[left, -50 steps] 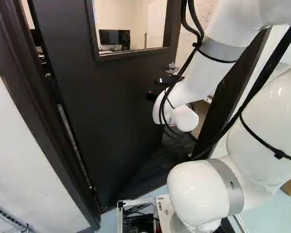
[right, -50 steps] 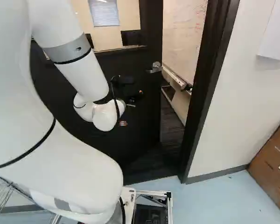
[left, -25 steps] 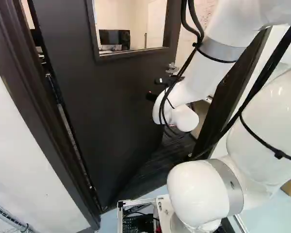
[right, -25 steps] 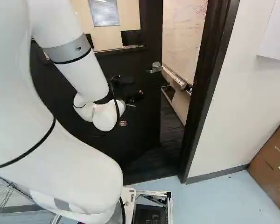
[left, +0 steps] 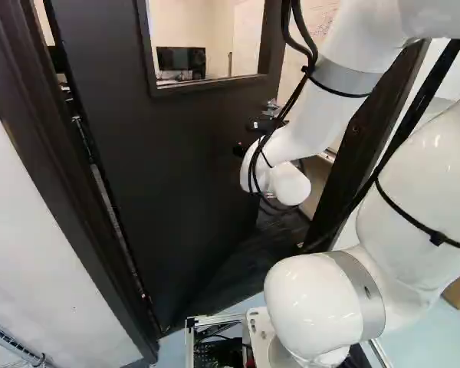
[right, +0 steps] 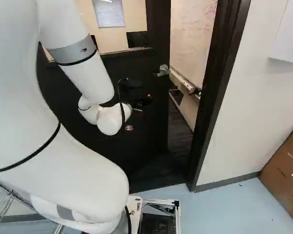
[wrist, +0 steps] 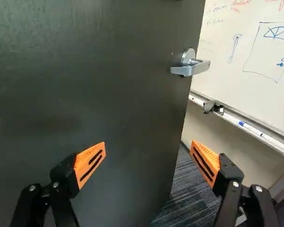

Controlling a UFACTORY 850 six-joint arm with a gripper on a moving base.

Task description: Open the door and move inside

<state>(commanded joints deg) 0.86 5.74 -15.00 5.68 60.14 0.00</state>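
— How do the jaws stand?
— Wide apart, with nothing held between them. On the black two-finger gripper [wrist: 148,145], one ribbed orange pad [wrist: 90,163] shows against the dark, flat-faced door [wrist: 109,104]; the other shows past its free edge, against the room beyond. I can't tell whether either touches the door.

— And the handle?
— The silver metal lever handle [wrist: 191,69] is ahead of the gripper, near the door's free edge, ungripped.

— What has just changed?
— Only the arm. The white, jointed arm [right: 83,80] has shifted slightly, apparently forward, towards the door. The base hasn't moved, and the door shows no clear shift against its dark frame [right: 219,87].

— Meaning what for the task?
— The door is already ajar, so I'd say the latch is done with and pushing is the step in hand. That small reach looks like the start of a push, one that hasn't yet widened the gap.

— What lies beyond?
— Past the free edge, a white wall-mounted whiteboard [wrist: 255,52] above dark striped carpet [wrist: 184,201].

— Any risk?
— The finger beyond the edge could slip into the gap. I'd press on the door's face, then drive in once the opening clears base and arm.
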